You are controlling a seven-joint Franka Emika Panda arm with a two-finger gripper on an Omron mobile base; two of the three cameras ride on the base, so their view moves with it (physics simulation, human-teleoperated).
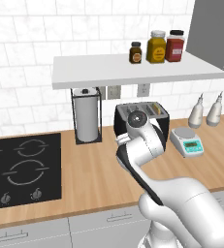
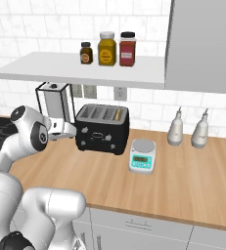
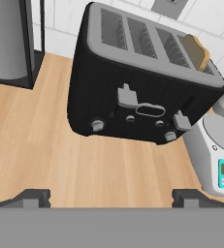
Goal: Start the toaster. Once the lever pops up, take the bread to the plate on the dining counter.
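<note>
The bread [image 3: 197, 51] stands in the toaster's [image 3: 133, 104] end slot.

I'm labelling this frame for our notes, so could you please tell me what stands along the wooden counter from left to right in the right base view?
Paper towel holder → toaster → kitchen scale → first white bottle → second white bottle.

No legible text is found anywhere. The kitchen scale [image 3: 221, 164], right of the gripper [image 3: 111, 197], carries a teal display, digits unreadable. Labels on the three jars [image 2: 106, 49] on the shelf [image 2: 60, 68] above are blurred.
</note>
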